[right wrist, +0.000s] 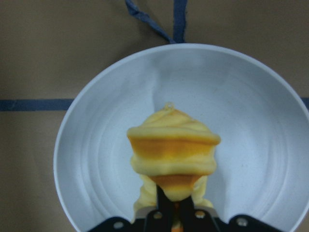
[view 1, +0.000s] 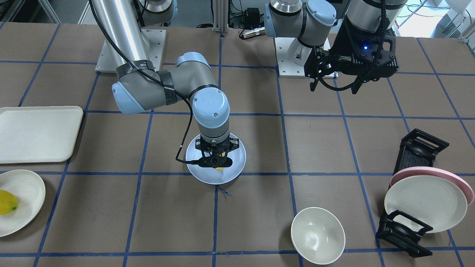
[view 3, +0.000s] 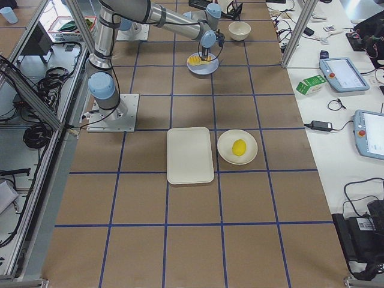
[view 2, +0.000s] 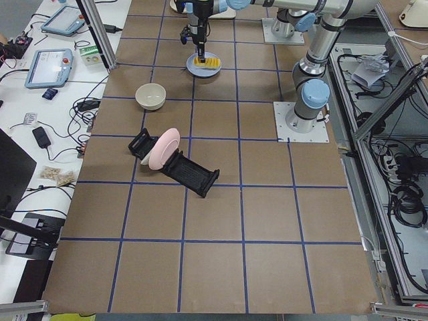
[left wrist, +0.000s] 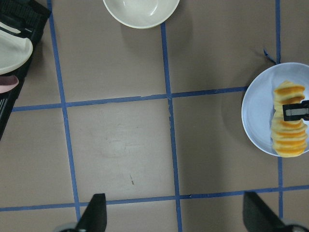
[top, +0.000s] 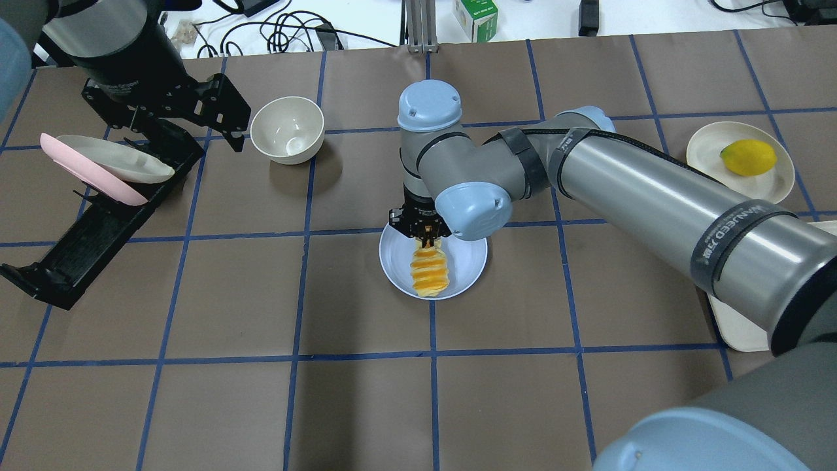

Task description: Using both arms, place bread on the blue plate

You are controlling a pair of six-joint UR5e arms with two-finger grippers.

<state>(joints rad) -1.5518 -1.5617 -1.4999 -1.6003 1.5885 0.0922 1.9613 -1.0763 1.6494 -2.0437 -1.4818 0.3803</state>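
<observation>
Holding bread (top: 430, 275) on blue plate (top: 467, 258), centre frame | my right jaws pinching its middle | left jaws spread, empty, overhead upper left | remaining, I judge: release.

a black rack (top: 91, 229) is holding a pink plate (top: 111, 190) and a cream plate (top: 114, 163) near a cream bowl (top: 288, 129); a yellow fruit (top: 749, 157) is lying on a cream dish (top: 703, 140) beside a tray (view 1: 37, 133).

The right tool (view 1: 217, 160) points straight down over the blue plate (view 1: 239, 157) at the middle of the counter (view 1: 148, 215), and only a sliver of yellow bread (view 1: 220, 169) peeks out beneath it. The left tool (view 1: 336, 87) hangs high on the far side, fingers apart, well away from the plate. A white bowl (view 1: 317, 235) sits on the near side.
</observation>
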